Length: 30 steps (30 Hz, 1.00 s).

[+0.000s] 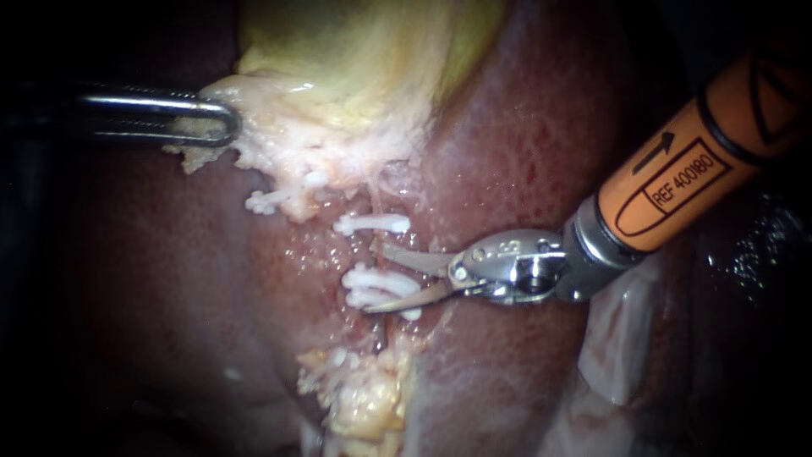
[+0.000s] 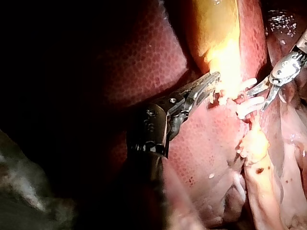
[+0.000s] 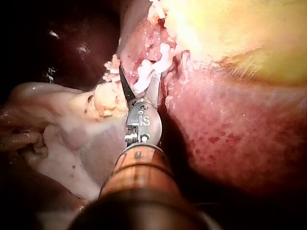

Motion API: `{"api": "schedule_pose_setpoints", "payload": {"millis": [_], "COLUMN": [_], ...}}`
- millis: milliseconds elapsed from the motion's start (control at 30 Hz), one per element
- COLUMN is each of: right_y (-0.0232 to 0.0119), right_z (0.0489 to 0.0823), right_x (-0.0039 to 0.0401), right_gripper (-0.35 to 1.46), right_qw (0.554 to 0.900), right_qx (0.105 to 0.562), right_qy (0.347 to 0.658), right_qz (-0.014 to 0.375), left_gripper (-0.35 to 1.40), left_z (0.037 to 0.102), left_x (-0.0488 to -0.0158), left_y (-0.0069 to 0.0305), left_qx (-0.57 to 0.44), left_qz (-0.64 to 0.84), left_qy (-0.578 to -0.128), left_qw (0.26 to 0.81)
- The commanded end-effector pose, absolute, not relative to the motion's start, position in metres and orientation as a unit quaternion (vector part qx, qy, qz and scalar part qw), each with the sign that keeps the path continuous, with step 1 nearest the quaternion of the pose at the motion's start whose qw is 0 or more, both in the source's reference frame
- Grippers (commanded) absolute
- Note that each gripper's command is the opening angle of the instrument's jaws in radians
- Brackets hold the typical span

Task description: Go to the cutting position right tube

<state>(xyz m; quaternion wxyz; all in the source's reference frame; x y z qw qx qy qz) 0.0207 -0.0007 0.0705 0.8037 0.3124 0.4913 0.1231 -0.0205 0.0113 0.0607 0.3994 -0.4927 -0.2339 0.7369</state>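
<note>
The right instrument point(image 1: 376, 278) enters from the upper right. Its end effector, a pair of blades, is spread. The blades straddle the right tube point(image 1: 373, 241). The upper blade lies between the upper clip point(image 1: 372, 224) and the lower clips point(image 1: 372, 283); the lower blade crosses over the lower clips. The left instrument point(image 1: 222, 123) enters from the left. Its end effector pinches pale tissue point(image 1: 254, 127) at the lower edge of the gallbladder point(image 1: 355, 51). The liver point(image 1: 507, 152) surrounds the site.
</note>
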Motion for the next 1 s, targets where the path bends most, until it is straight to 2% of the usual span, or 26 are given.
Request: {"api": "schedule_pose_setpoints", "payload": {"millis": [33, 233, 400, 733, 1000], "right_y": [-0.0007, 0.0000, 0.0008, 0.0008, 0.0002], "right_z": [0.0705, 0.0711, 0.0718, 0.0721, 0.0707], "right_x": [0.0207, 0.0213, 0.0225, 0.0255, 0.0265], "right_gripper": [1.38, 1.31, 1.31, 1.29, 1.29], "right_qw": [0.798, 0.774, 0.760, 0.744, 0.735], "right_qx": [0.316, 0.334, 0.337, 0.352, 0.364], "right_qy": [0.499, 0.530, 0.550, 0.561, 0.564], "right_qz": [0.115, 0.087, 0.079, 0.087, 0.098], "left_gripper": [-0.35, -0.35, -0.35, -0.35, -0.35], "left_z": [0.0607, 0.0607, 0.0607, 0.0607, 0.0608], "left_x": [-0.0205, -0.0205, -0.0205, -0.0207, -0.0208], "left_y": [0.0113, 0.0113, 0.0113, 0.0114, 0.0114], "left_qx": [-0.493, -0.493, -0.493, -0.493, -0.493], "left_qz": [0.737, 0.737, 0.737, 0.737, 0.737], "left_qy": [-0.234, -0.234, -0.234, -0.234, -0.233], "left_qw": [0.399, 0.399, 0.399, 0.400, 0.400]}}
